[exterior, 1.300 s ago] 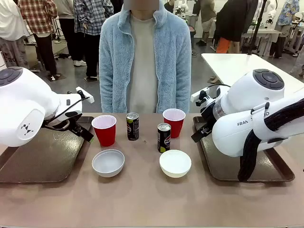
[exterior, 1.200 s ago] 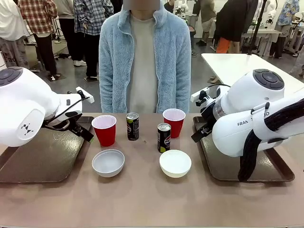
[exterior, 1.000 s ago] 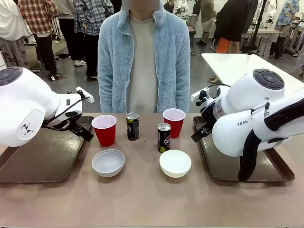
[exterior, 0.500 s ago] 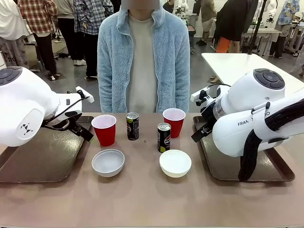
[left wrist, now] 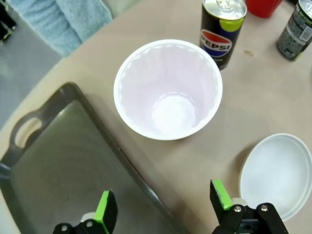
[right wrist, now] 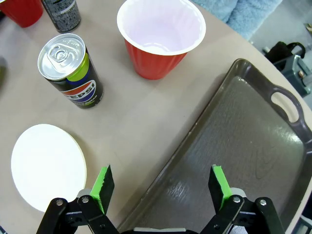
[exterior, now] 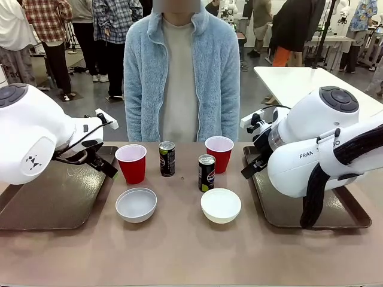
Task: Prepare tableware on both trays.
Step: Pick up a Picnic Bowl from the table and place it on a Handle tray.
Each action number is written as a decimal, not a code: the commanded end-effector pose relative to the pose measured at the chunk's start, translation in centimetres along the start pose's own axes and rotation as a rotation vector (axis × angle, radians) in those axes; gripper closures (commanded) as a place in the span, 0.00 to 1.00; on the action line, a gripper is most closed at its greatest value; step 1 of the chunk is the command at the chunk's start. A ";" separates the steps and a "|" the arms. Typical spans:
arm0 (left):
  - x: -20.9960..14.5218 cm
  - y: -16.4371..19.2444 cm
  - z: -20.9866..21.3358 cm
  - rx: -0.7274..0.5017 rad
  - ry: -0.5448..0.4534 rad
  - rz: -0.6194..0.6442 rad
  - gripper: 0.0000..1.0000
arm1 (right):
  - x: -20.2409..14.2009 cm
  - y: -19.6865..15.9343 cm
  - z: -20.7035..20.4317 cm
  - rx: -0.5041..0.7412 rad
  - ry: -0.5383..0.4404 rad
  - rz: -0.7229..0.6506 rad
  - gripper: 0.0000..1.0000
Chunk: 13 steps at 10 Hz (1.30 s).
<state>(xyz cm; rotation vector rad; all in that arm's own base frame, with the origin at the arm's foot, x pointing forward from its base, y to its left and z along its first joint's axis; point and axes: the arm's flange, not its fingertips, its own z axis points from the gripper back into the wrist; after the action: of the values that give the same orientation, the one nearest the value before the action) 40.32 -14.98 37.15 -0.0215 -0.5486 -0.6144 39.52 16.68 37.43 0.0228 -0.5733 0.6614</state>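
Note:
On the tan table stand two red cups (exterior: 131, 163) (exterior: 219, 153), two dark cans (exterior: 167, 158) (exterior: 206, 173) and two white bowls (exterior: 136, 204) (exterior: 221, 205), between two dark brown trays (exterior: 54, 200) (exterior: 299, 206). My left gripper (left wrist: 163, 207) hangs open above the left tray's rim (left wrist: 58, 161), just short of a red cup (left wrist: 168, 90), with a can (left wrist: 223, 29) and a bowl (left wrist: 278, 175) nearby. My right gripper (right wrist: 163, 187) is open over the right tray's edge (right wrist: 234, 161), near a cup (right wrist: 161, 34), a can (right wrist: 70, 70) and a bowl (right wrist: 46, 165).
A person in a light blue fleece (exterior: 182, 72) stands at the far side of the table, hands out of sight. Both trays are bare inside. A white table (exterior: 299, 81) and other people stand farther back.

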 end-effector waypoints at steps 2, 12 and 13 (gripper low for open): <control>0.0 0.0 0.0 0.000 0.000 0.000 0.00 | 0.0 0.0 0.0 0.000 0.000 0.000 0.00; -2.8 -3.9 11.8 -0.274 0.314 -0.037 0.00 | -3.8 1.3 10.9 0.101 0.403 -0.066 0.00; -2.8 -3.9 11.8 -0.274 0.314 -0.037 0.00 | -3.8 1.3 10.9 0.101 0.403 -0.066 0.00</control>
<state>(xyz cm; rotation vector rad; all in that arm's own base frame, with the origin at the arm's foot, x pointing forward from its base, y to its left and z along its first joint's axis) 30.27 -14.55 45.25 -0.1510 -0.1367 -0.6855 29.93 13.70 44.79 -0.0041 -0.1172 0.5878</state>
